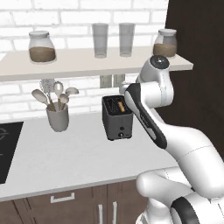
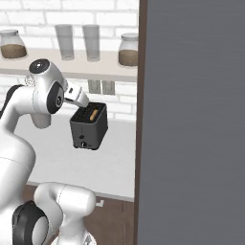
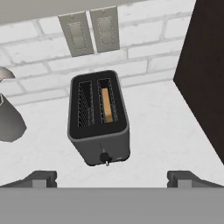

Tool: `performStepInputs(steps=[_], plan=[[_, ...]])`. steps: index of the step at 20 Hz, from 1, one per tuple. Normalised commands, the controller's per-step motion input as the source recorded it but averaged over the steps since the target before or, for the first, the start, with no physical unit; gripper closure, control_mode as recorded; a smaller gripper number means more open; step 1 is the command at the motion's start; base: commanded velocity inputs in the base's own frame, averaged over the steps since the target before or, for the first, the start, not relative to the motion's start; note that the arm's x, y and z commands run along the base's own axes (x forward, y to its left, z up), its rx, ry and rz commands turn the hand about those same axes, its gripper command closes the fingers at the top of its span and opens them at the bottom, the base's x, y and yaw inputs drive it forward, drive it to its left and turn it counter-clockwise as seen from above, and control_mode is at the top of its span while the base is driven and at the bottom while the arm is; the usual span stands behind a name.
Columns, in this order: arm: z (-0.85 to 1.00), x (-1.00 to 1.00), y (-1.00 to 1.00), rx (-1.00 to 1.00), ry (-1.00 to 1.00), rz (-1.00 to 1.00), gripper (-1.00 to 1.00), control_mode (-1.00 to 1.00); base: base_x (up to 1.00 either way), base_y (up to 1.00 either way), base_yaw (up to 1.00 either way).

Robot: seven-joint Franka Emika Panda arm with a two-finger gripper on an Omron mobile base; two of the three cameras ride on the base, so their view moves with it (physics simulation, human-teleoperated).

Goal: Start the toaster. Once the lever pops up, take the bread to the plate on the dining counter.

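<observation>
You see the toaster (image 3: 99,118) on the white bench (image 3: 166,131) with the bread (image 3: 107,106) in its right slot. It sits at twelve o'clock from your released, wide-spread pincer (image 3: 112,177), apart from it.

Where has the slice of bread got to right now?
The bread sits down in the toaster's right-hand slot in the hand view, on the white worktop below the wall sockets, right of the utensil crock.
</observation>
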Motion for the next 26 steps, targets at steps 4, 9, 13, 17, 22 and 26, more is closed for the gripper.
performStepInputs(steps=[4, 9, 13, 17, 22, 26], plan=[[0.0, 0.0, 0.0, 0.0, 0.0, 0.0, -1.0, -1.0, 0.0, 0.0, 0.0], [0.0, 0.0, 0.0, 0.0, 0.0, 0.0, -1.0, -1.0, 0.0, 0.0, 0.0], [0.0, 0.0, 0.0, 0.0, 0.0, 0.0, -1.0, -1.0, 0.0, 0.0, 0.0], [0.0, 0.0, 0.0, 0.0, 0.0, 0.0, -1.0, -1.0, 0.0, 0.0, 0.0], [0.0, 0.0, 0.0, 0.0, 0.0, 0.0, -1.0, -1.0, 0.0, 0.0, 0.0], [0.0, 0.0, 0.0, 0.0, 0.0, 0.0, -1.0, -1.0, 0.0, 0.0, 0.0]])
